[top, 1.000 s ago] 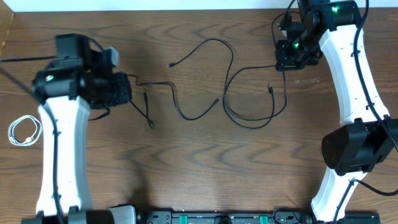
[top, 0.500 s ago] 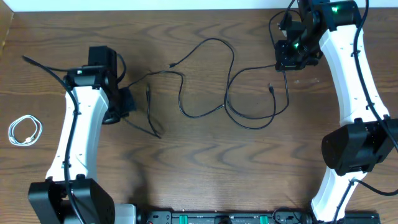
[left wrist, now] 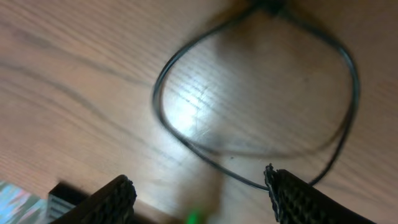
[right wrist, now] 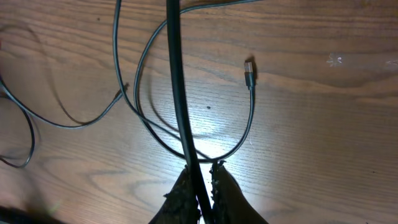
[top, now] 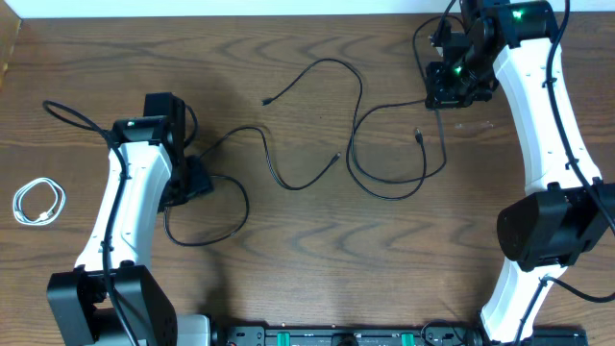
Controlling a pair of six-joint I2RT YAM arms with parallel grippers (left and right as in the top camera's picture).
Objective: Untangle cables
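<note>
Overhead, one black cable (top: 384, 195) runs from the middle of the table (top: 307, 288) into the right gripper (right wrist: 200, 180), pinched tight. The other black cable (top: 288, 185) loops beneath the left gripper (left wrist: 199, 186), spread wide and empty. A white cable (top: 38, 202) lies coiled far left.

The left black cable (top: 274, 173) lies slack on the surface, curling into a wide loop at its left end, then rising, dipping and ending in a small plug just beside the other black cord. The right black cable (top: 384, 195) is pinched in the right gripper (right wrist: 202, 176) and sweeps through big overlapping loops, with one plug far out to the upper left and one inside the loop. The white cable (top: 38, 203) sits in a small coil at the far left, well apart.
</note>
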